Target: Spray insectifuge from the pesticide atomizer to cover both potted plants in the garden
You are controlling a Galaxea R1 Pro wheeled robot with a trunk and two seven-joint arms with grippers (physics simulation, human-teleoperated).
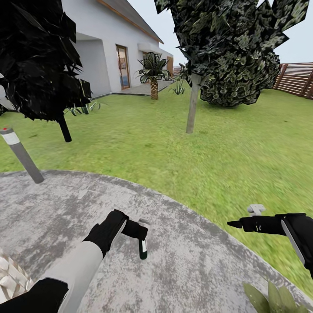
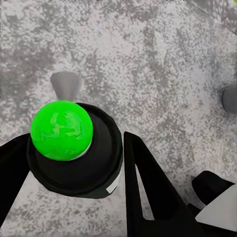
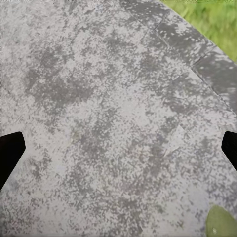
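Observation:
The pesticide atomizer [image 1: 143, 247] is a slim dark green bottle with a white band, hanging upright just above the grey paved patio [image 1: 65, 208]. My left gripper [image 1: 140, 232] is shut on it. In the left wrist view its bright green cap [image 2: 61, 130] faces the camera, and the black fingers [image 2: 148, 187] press the dark body from both sides. My right gripper [image 1: 237, 224] hovers over the patio's right edge, open, with nothing between its fingertips [image 3: 10, 150]. Broad olive-green leaves of one potted plant [image 1: 274, 298] poke in at the bottom right, and a leaf [image 3: 220, 222] shows in the right wrist view.
A grey bollard lamp [image 1: 21, 156] stands at the patio's left edge. Two trees [image 1: 192, 104] rise from the lawn [image 1: 174, 143] ahead, with a white house [image 1: 104, 48], a palm [image 1: 153, 71] and a brown fence [image 1: 298, 78] behind. A pale woven-looking surface [image 1: 8, 274] lies at the bottom left.

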